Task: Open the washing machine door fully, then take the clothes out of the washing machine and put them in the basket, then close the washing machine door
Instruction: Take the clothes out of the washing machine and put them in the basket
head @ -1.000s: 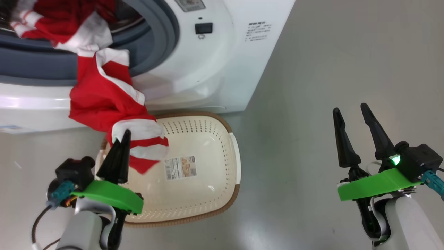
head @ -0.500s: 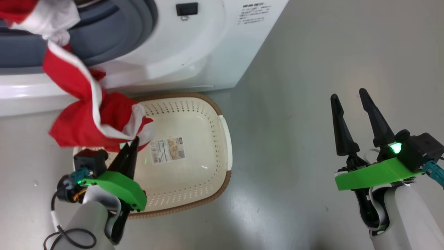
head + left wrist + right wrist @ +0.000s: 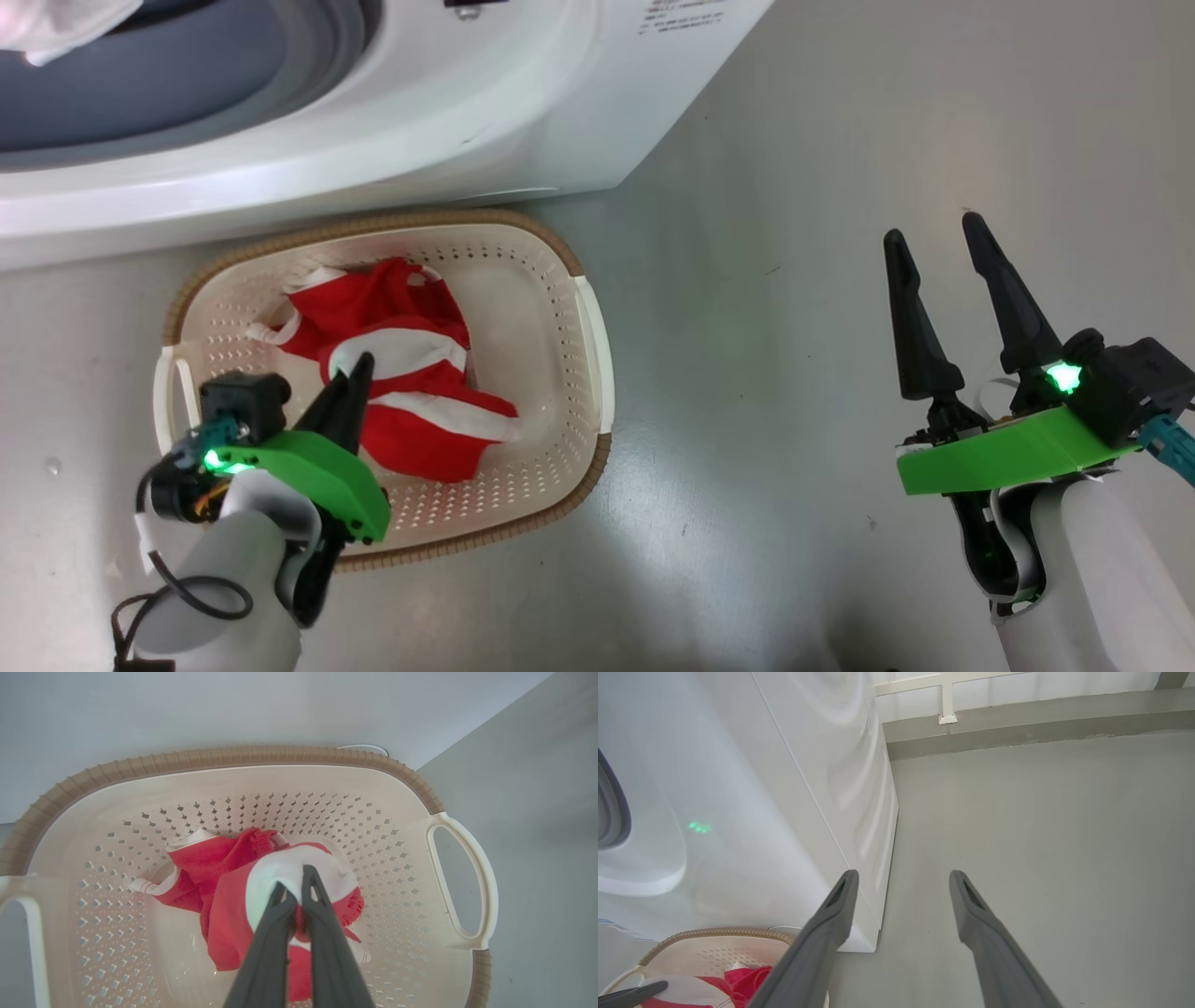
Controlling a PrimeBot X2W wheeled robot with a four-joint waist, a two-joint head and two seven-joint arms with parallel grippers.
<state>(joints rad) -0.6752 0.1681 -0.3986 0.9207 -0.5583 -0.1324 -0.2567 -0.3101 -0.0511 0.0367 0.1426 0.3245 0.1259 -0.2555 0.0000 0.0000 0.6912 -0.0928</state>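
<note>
The red and white clothes (image 3: 420, 411) lie bunched in the cream basket (image 3: 560, 252) on the floor in front of the washing machine (image 3: 467, 121). My left gripper (image 3: 359, 364) reaches into the basket, shut on a white fold of the clothes (image 3: 224, 905); in the left wrist view its tips (image 3: 294, 882) pinch the fabric above the basket's (image 3: 233, 756) perforated bottom. More white cloth (image 3: 56, 28) shows at the drum opening, top left. My right gripper (image 3: 934, 229) hangs open and holds nothing over bare floor at the right. The washing machine door is out of view.
The grey gasket (image 3: 140, 93) rings the opening above the basket. In the right wrist view, my right gripper (image 3: 901, 877) points past the machine's corner (image 3: 873, 882) along grey floor (image 3: 1041, 835) towards a wall base; the basket (image 3: 714, 933) sits lower left.
The red garment that hung from the drum has come down into the basket, with my left gripper still shut on it. The head camera has tilted downward. The right arm has moved down a little.
</note>
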